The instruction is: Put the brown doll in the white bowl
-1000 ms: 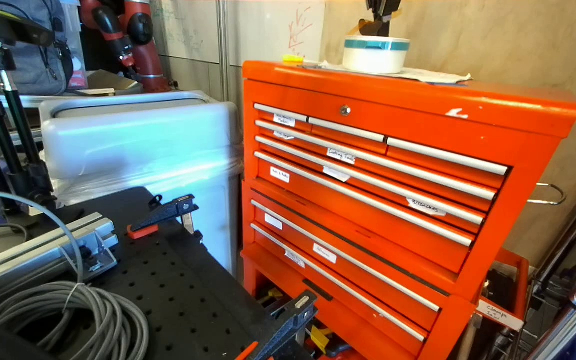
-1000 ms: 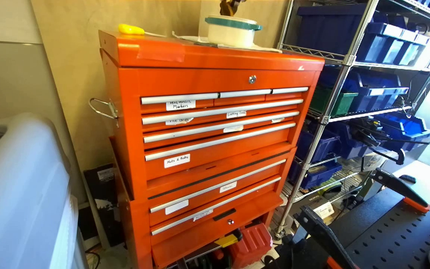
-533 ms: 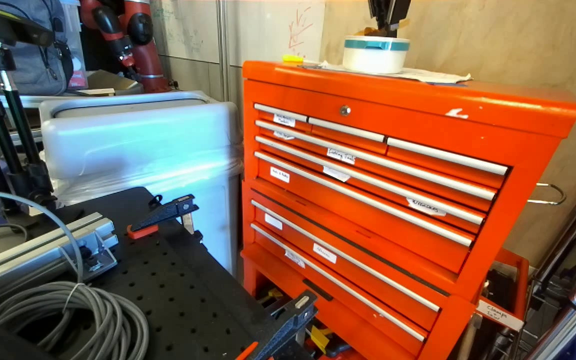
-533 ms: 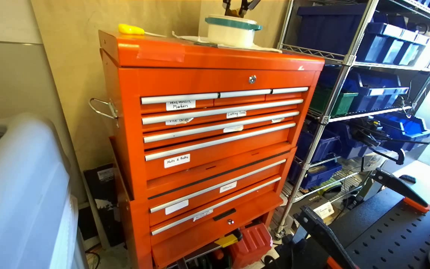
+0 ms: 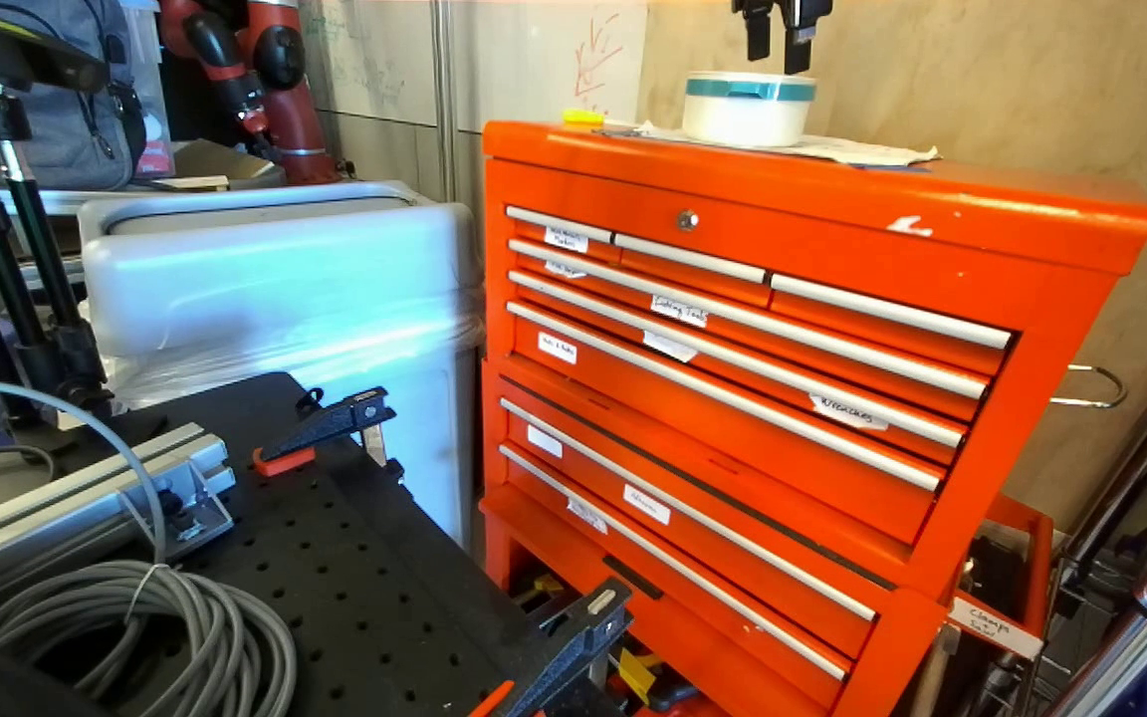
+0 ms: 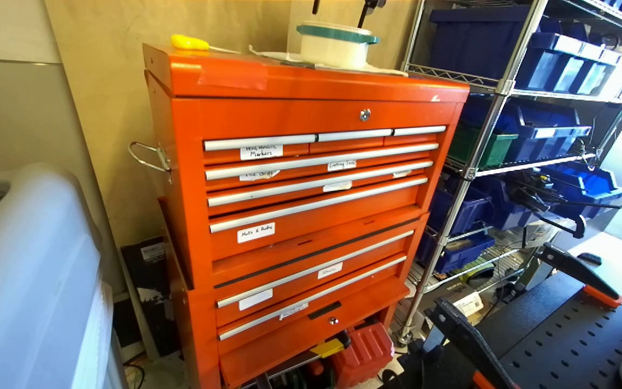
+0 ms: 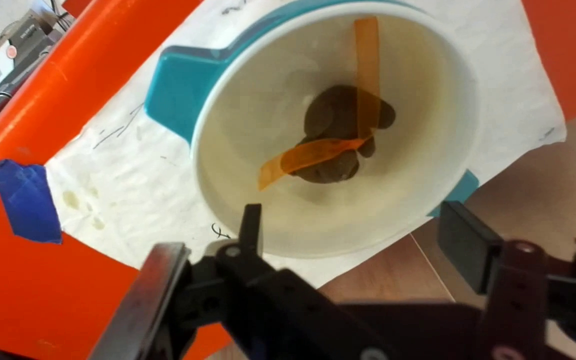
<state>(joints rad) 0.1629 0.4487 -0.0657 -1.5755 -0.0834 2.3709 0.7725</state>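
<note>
In the wrist view the brown doll (image 7: 324, 112) lies at the bottom of the white bowl (image 7: 418, 165), with orange ribbon (image 7: 368, 55) strips across it. The bowl's side hides the doll in both exterior views. There the white bowl (image 5: 745, 121) with its teal band stands upright on top of the orange tool chest. My gripper (image 7: 352, 204) is open, its black fingers wide apart with nothing between them. In an exterior view the gripper (image 5: 779, 62) points down just above the bowl's rim.
Under the bowl a white paper sheet (image 7: 133, 175) is held by blue tape (image 7: 28, 200) on the orange chest (image 5: 613, 149). A yellow object (image 6: 189, 42) lies at the chest's edge. A wall (image 5: 982, 90) rises behind, and wire shelving (image 6: 497, 86) stands beside it.
A second ago the gripper was shut on the brown doll over the bowl. Its fingers have spread apart, and the doll has dropped out of them into the bowl.
</note>
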